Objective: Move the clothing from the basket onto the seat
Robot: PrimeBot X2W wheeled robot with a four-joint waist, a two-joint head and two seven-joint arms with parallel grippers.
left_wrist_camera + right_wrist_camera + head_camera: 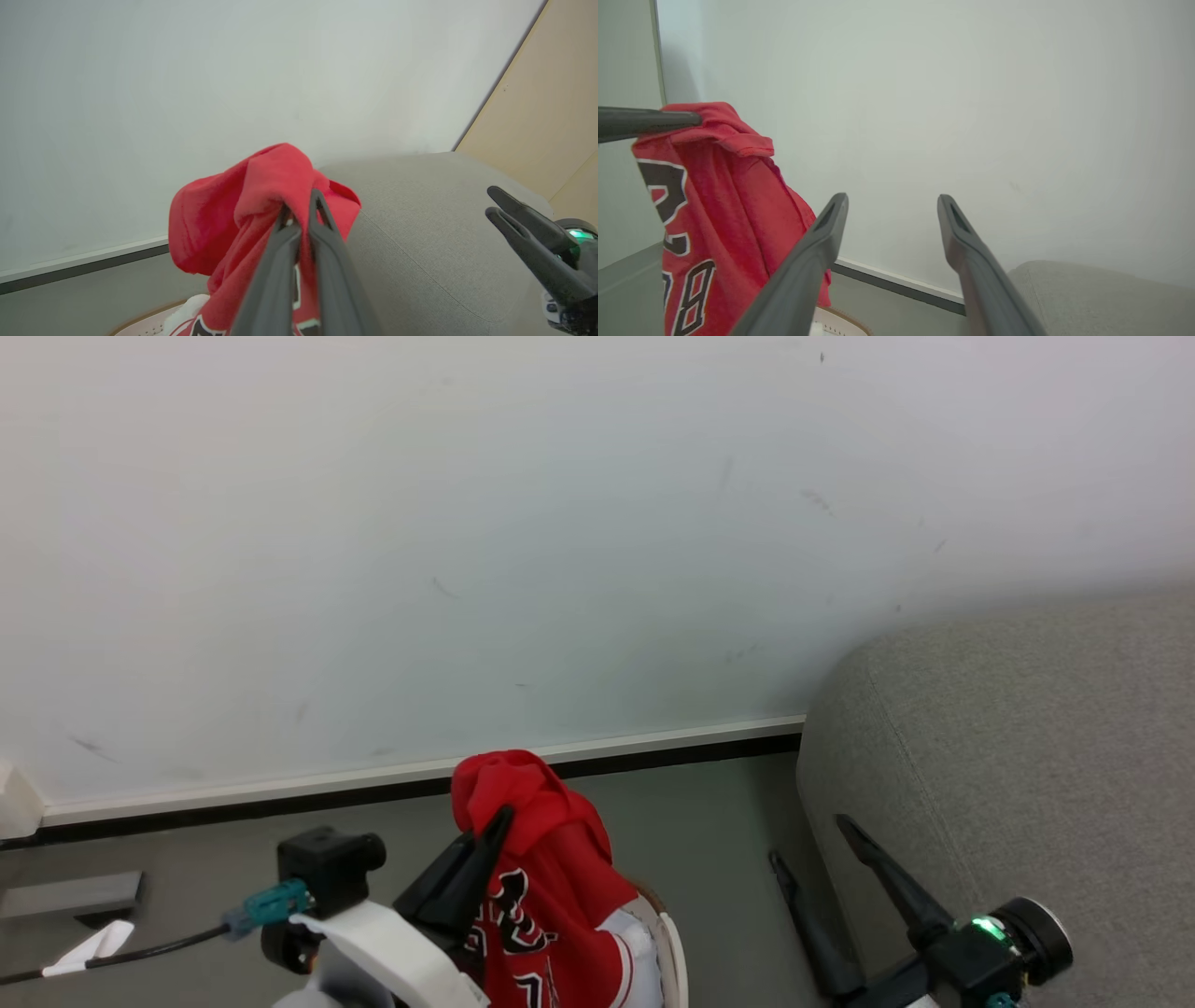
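Red jersey (pixel 560 887) hangs lengthwise straight down from the clamped left gripper (pixel 507 816); right gripper (pixel 807 837) gapes empty.

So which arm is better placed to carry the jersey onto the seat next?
Right. The left gripper is shut on the red jersey, which hangs over the basket, and the grey seat lies just to its right. The right gripper is open beside the seat, free to take the jersey over.
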